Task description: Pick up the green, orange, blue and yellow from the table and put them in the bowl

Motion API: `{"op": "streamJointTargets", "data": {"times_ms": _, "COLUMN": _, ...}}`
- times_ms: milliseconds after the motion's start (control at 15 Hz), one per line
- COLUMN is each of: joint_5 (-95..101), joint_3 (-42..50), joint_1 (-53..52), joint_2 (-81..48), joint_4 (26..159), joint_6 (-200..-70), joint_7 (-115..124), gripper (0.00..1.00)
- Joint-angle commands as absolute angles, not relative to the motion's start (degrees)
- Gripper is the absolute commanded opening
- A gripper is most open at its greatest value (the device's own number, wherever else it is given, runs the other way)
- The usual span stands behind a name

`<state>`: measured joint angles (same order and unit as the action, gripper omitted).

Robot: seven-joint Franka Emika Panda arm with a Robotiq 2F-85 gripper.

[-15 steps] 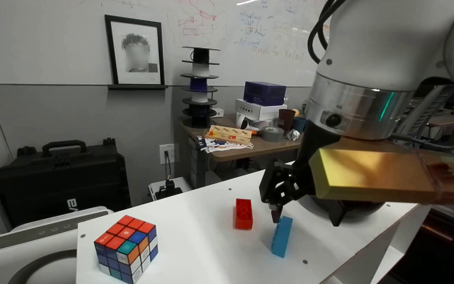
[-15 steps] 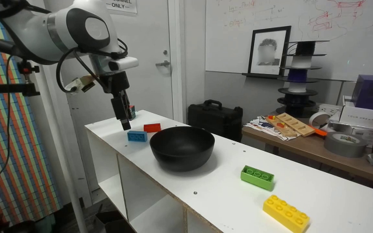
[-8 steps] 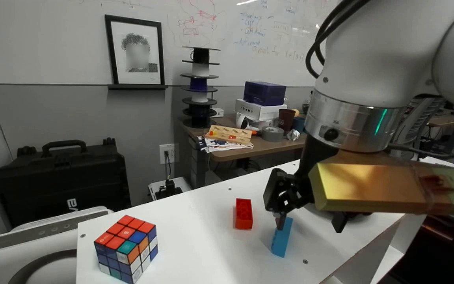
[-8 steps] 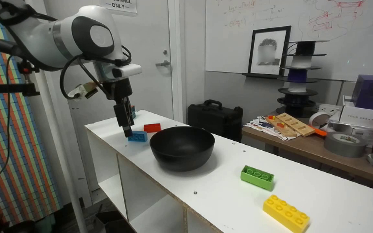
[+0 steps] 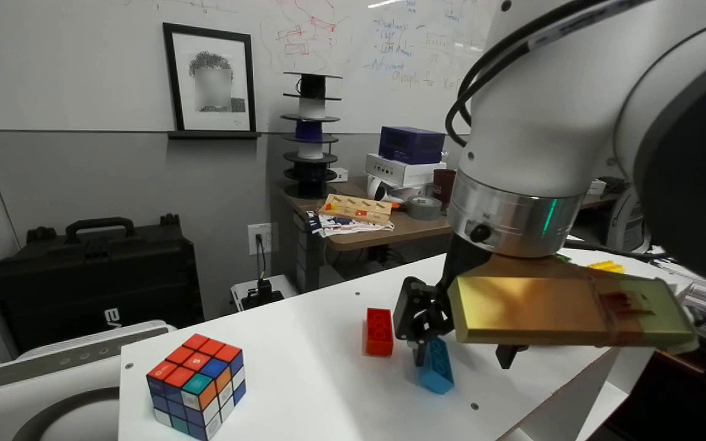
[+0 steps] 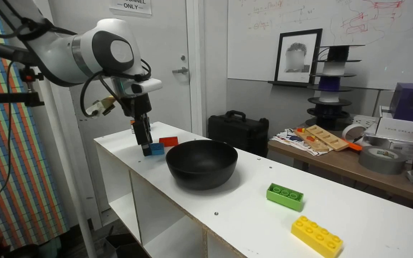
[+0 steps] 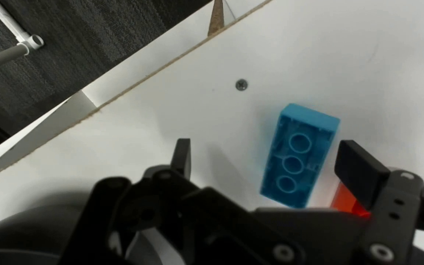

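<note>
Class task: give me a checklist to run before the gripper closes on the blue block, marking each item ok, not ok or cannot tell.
1. Gripper open: ok.
2. Blue block between the fingers in the wrist view: ok.
3. Blue block centred: not ok, it lies nearer one finger.
4. That finger apart from the red block: ok, table shows between them in an exterior view.
5. Fingers low enough to grip: cannot tell.
6. Bowl upright: ok.

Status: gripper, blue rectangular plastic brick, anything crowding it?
Black two-finger gripper: open. Blue rectangular plastic brick: between the jaws in wrist view, not gripped. Red-orange rectangular plastic brick: close beside it, may crowd one jaw.
</note>
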<state>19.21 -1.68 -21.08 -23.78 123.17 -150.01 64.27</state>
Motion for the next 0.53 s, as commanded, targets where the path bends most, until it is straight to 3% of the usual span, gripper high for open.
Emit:
{"op": "streamJointTargets", "data": {"times_ms": 0, "joint_5": 20.03, "joint_3": -0.47, "joint_1": -22.79, "joint_2": -26.37, "joint_4": 119.91, "joint_6": -149.89, "joint_7": 63.96, "gripper": 1.0}}
{"op": "streamJointTargets", "data": {"times_ms": 467, "joint_5": 20.05, "joint_3": 0.15, "joint_1": -23.64, "joint_2": -27.19, "joint_4": 119.25, "joint_6": -149.55, "joint_7": 63.78, "gripper": 1.0}}
